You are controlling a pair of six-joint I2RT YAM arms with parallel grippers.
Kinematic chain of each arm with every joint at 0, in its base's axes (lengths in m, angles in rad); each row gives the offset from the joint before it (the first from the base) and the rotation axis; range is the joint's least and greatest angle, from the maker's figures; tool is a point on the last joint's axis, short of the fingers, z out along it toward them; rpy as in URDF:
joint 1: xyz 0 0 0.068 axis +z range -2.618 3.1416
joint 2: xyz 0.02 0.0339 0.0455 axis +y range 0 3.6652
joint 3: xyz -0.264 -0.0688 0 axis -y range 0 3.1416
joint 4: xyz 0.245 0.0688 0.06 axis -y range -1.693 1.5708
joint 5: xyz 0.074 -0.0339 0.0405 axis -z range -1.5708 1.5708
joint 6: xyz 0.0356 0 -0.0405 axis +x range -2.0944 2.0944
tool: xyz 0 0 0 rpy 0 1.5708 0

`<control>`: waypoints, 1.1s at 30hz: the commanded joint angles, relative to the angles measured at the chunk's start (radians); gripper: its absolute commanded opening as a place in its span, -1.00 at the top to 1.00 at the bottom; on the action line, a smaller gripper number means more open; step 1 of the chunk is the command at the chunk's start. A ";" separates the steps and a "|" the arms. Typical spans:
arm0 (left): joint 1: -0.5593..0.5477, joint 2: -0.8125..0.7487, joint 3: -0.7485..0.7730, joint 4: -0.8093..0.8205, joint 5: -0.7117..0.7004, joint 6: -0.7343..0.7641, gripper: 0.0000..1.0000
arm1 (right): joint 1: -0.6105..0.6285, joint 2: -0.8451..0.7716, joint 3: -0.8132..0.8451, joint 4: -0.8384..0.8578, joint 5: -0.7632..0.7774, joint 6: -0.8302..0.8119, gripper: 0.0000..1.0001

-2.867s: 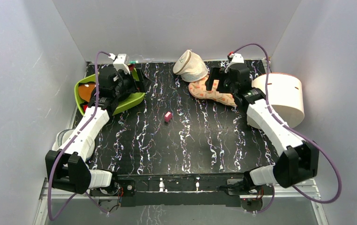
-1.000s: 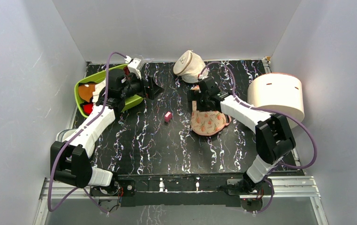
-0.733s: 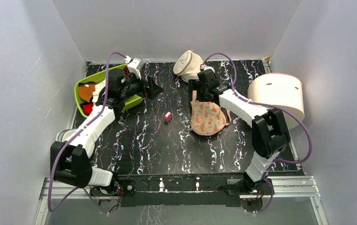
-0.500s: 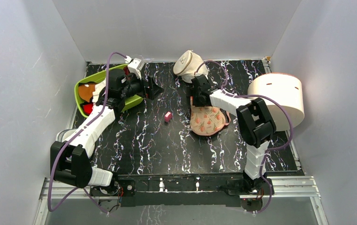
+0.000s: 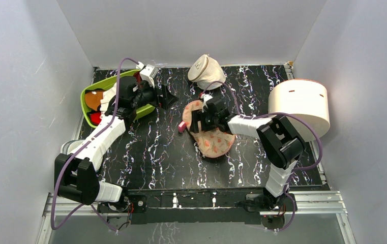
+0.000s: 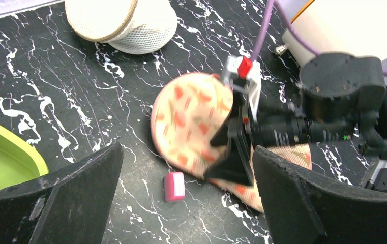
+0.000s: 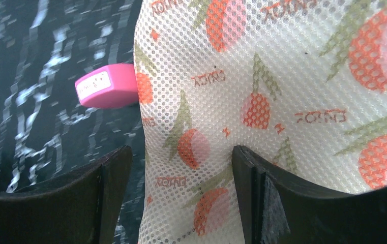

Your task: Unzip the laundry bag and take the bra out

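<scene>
Laundry bag (image 5: 212, 141): centre of the black marbled table (image 5: 160, 157); its left lobe is tipped up against the right gripper, the other lies flat on the near side.
Right gripper (image 7: 180, 150): jaws partly spread, straddling the bag's printed mesh edge; whether they clamp it cannot be told.
Left gripper (image 6: 186, 152): jaws spread wide, holding nothing, above the table left of the bag, pointing toward it.
Pink block (image 5: 182, 126): just beside the bag's left edge.
Cream mesh pouch (image 5: 206, 71): far side, behind the bag.
Green tray (image 5: 84, 101): far left, under the left arm.
White cylindrical container (image 5: 303, 104): right edge, well apart from the bag.
</scene>
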 commanded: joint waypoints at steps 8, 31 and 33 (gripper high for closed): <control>-0.150 -0.071 0.011 -0.091 -0.189 0.141 -0.96 | 0.136 0.154 0.099 0.150 -0.372 -0.026 -0.42; -0.286 -0.541 -0.492 0.130 0.133 0.123 -0.75 | -0.117 -0.747 -0.145 -0.289 0.279 -0.087 -0.96; -0.351 -0.485 -0.469 0.061 0.131 0.297 -0.59 | -0.117 -0.858 -0.218 -0.212 0.309 -0.084 -0.96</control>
